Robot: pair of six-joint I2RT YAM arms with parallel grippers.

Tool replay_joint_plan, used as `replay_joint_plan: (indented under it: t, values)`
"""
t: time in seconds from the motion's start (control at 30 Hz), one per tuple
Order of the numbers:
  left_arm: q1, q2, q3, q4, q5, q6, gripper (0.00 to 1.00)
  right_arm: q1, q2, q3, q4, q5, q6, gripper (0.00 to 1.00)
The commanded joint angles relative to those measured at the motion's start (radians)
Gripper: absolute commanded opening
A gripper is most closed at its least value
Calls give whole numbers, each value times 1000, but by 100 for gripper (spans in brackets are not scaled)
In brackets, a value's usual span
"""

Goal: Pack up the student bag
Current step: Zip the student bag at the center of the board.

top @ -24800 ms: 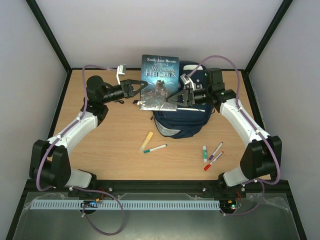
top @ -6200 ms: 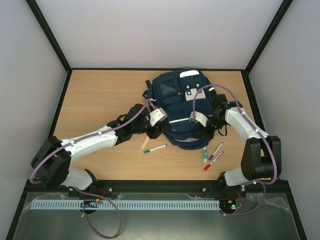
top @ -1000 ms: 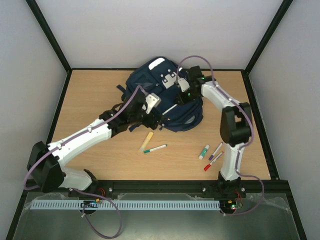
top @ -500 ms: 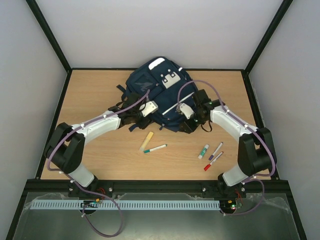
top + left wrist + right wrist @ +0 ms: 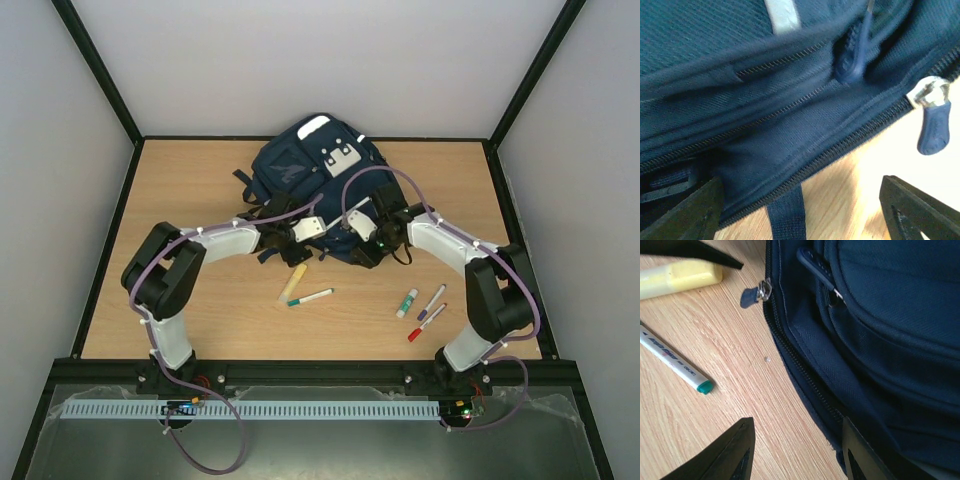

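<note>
The student bag [image 5: 312, 180], navy blue with a grey-white patch, lies flat at the back middle of the table. Both grippers sit at its near edge. My left gripper [image 5: 322, 246] [image 5: 805, 212] is open wide, its fingers [image 5: 690, 215] either side of the bag's lower zipper seam [image 5: 840, 150] and a strap loop [image 5: 787, 215]. Two zipper pulls [image 5: 932, 132] [image 5: 852, 60] show ahead of it. My right gripper [image 5: 354, 252] [image 5: 795, 455] is open, one finger over the wood and the other [image 5: 865, 455] over the bag's [image 5: 880, 340] edge. Nothing is held.
On the wood near the bag lie a yellow highlighter [image 5: 297, 280] [image 5: 680, 277] and a green-capped pen [image 5: 310, 297] [image 5: 675, 365]. Further right lie a green-capped marker [image 5: 407, 303], a purple marker [image 5: 432, 300] and a red marker [image 5: 427, 322]. A zipper pull [image 5: 755, 294] rests beside the highlighter.
The right gripper came down from the bag's top to its near edge and shifted left. The left gripper slid right along that edge. The bag stayed put.
</note>
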Motion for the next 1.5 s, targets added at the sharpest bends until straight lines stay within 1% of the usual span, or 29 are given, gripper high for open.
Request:
replay_joint_plan:
  t: [0.0,0.07,0.13,0.2,0.3,0.43,0.53,0.57,0.63,0.73,0.8,0.9,1.0,1.03,1.07,1.27,1.33,1.4,1.47]
  values:
    - [-7,22,46,75,13,48,84,0,-22,-62,2,26,25,49]
    - [-10,25,53,88,13,42,77,-6,-34,-80,5,24,35,48]
    - [-23,3,37,109,2,55,76,-16,-39,-88,-1,22,42,48]
    - [-31,-31,18,128,-12,70,77,-25,-41,-86,-7,22,51,47]
    - [-26,-54,4,125,6,92,84,-50,-37,-86,-9,15,59,45]
    - [-23,-19,12,117,2,103,84,-85,-16,-90,-9,35,57,43]
    - [-23,19,8,123,-2,115,80,-119,1,-94,-3,52,59,42]
    - [-23,49,5,133,4,108,78,-149,15,-96,10,80,63,40]
    - [-28,61,11,142,19,90,74,-161,23,-98,25,109,65,38]
    - [-39,74,30,132,44,75,58,-178,45,-100,54,147,76,37]
    - [-49,83,40,121,49,66,52,-191,71,-92,68,158,87,35]
    - [-61,85,42,121,63,31,38,-211,124,-54,71,169,105,34]
    - [-77,83,50,107,87,-14,21,-219,178,1,73,196,122,33]
    - [-86,82,56,99,85,-32,11,-220,194,19,76,206,127,33]
    - [-97,83,63,92,76,-56,3,-219,213,40,79,212,133,33]
    - [-138,95,84,67,98,-195,2,-220,327,206,60,192,186,32]
    - [-146,99,97,68,130,-256,2,-220,349,241,60,188,199,32]
    - [-151,98,95,98,176,-330,2,-220,357,258,65,189,209,32]
    - [-153,96,74,163,210,-419,2,-220,350,264,67,190,216,33]
